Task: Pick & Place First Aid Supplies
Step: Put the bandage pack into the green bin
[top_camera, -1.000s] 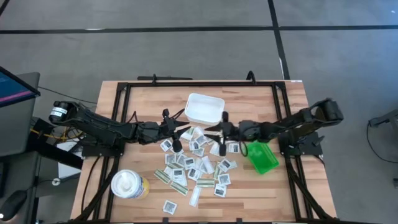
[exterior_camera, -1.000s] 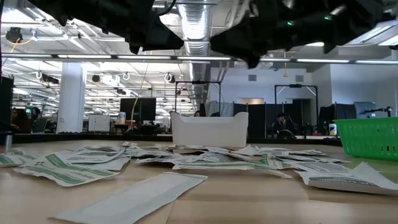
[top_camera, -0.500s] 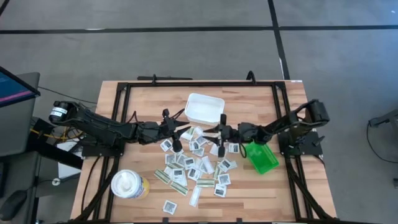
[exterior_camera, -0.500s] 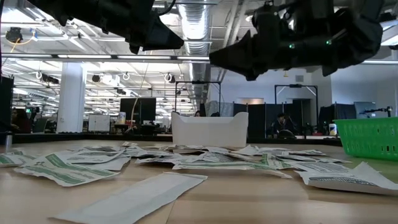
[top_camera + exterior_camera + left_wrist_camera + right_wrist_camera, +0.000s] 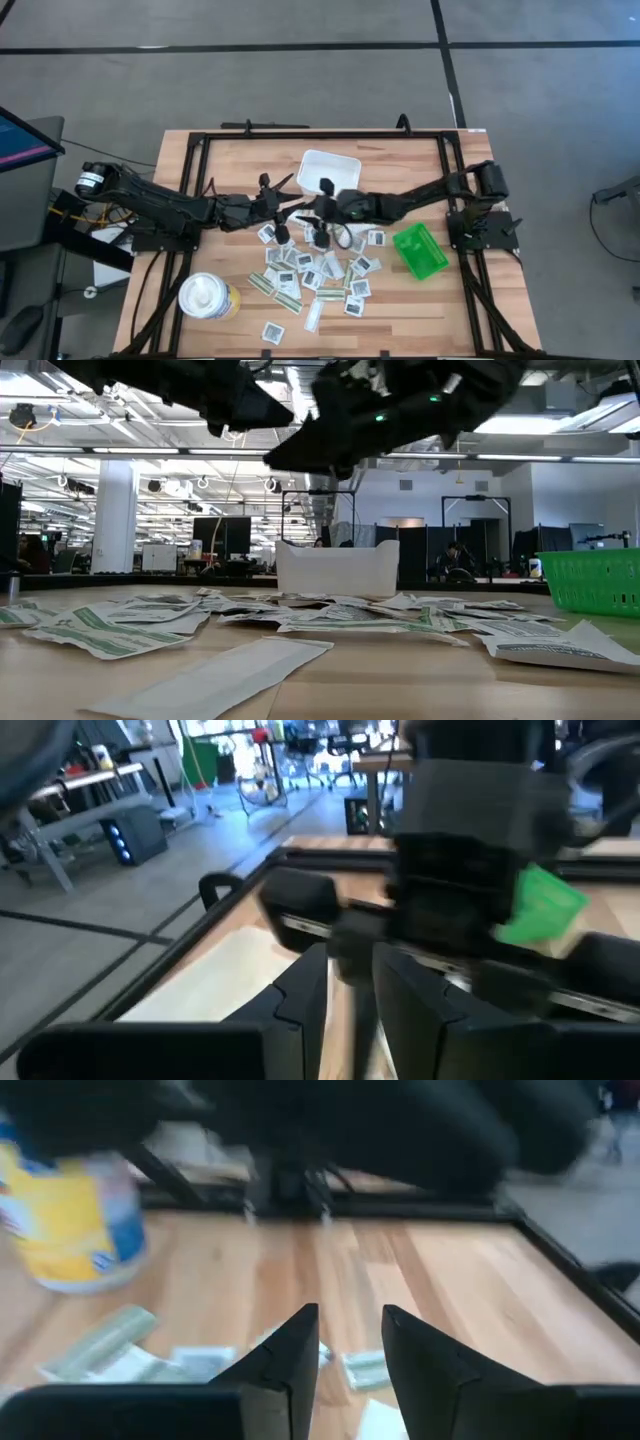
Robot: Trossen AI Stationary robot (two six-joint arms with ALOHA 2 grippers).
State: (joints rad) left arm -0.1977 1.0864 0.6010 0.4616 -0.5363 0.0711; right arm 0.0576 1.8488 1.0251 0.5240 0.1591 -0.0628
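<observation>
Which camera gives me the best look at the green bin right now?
The high view: the whole green bin shows, sitting right of the packets. The low view shows only one mesh side at its right edge. The left wrist view catches a blurred green patch; the right wrist view shows none of it.

Light planked wood table [image 5: 230,160], glossy white plastic tray [image 5: 312,168], paper packets [image 5: 330,268]

high view: looks straight down from well above, taking in the whole table [image 5: 200,160] and floor around it
low view: sits at tabletop height, close to the nearest packets [image 5: 215,678], facing level across to the white tray [image 5: 336,568] and room beyond
wrist views: ride well above the tabletop
shared: tray, green bin [image 5: 421,251], packets in high and low
</observation>
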